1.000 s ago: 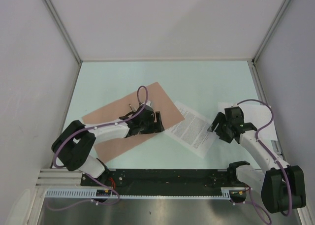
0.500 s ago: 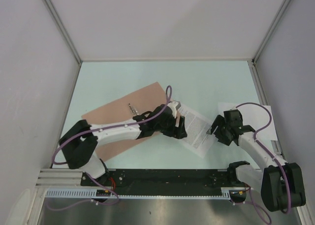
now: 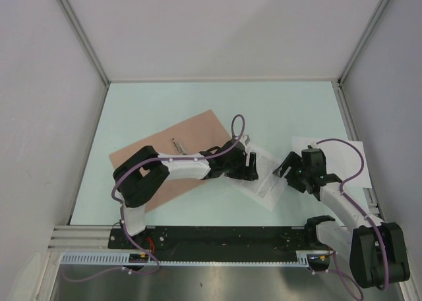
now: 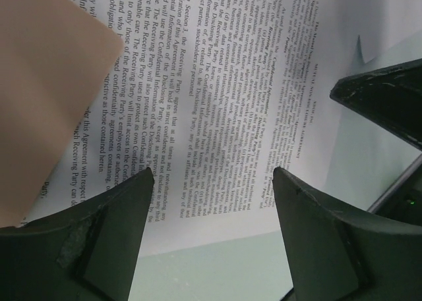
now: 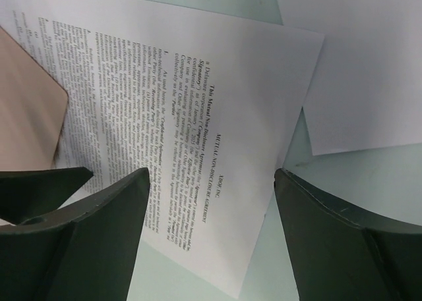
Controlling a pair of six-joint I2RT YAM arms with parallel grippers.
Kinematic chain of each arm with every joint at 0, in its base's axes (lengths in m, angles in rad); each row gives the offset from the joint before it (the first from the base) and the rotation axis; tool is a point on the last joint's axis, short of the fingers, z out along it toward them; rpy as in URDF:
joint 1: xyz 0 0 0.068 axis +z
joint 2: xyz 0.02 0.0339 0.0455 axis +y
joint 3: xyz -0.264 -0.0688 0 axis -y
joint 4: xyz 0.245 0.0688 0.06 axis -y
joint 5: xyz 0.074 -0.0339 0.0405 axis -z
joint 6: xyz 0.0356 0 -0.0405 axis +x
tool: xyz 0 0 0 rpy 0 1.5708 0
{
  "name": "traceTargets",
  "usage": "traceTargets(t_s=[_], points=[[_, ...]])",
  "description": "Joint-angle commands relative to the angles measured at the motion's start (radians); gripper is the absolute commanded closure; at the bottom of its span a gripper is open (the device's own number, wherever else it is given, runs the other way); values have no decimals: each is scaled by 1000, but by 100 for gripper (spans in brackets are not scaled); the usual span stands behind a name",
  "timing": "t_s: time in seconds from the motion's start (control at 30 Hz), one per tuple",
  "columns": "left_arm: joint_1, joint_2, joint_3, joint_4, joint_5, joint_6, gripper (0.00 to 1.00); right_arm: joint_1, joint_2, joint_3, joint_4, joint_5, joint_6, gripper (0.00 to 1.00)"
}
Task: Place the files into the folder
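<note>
Closest to the bases, the two grippers face each other across the printed sheet (image 3: 269, 184). The left gripper (image 3: 249, 166) hangs over the sheet's left half with its fingers (image 4: 119, 212) spread wide and nothing between them. The right gripper (image 3: 285, 171) sits at the sheet's right edge, just as wide open and just as empty. I cannot tell whether either set of tips touches the paper.

The sheet is white and lies flat and askew on the pale green table (image 3: 290, 110). It carries dense lines of small black type under a short centred heading. On its left side the rounded corner of the folder (image 4: 46, 83) lies over the text and throws a thin shadow on it. On its right side a corner slightly overlaps the plain sheet (image 5: 356, 64), a blank white page lying by the table's right edge and partly hidden under the right arm.

Farther back and to the left, the salmon folder lies flat, closed and turned at an angle, with the left arm stretched across it. A small metal piece (image 3: 177, 145) rests on its top.

A second ago the left gripper was over the folder, short of the sheet. Half a second ago it had reached the sheet's left edge, and now it is further over the text, with its elbow opened wider. The right gripper has barely shifted. The sheets and the folder lie where they did.
</note>
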Motion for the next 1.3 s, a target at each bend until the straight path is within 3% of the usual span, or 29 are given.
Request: traceTargets(t_s=[0.0,0.43,0.63,0.97,1.1,1.27], points=[[1,25,-16,-33,-41,-48,20,0,-2,-60,65,-40,30,18],[1,35,-57,19,-10,-72,20,5,-171,-132,194,-175,145,15],[1,42,-71,27,-3,-81,20,-3,-231,-127,174,-158,84,12],[1,45,-91,41,2,-114,20,8,-281,-81,-166,80,180,11],[1,55,-100,51,0,-137,20,82,-287,-8,-385,224,266,11],[1,68,-100,63,-3,-166,20,234,-289,-32,-392,157,393,12]])
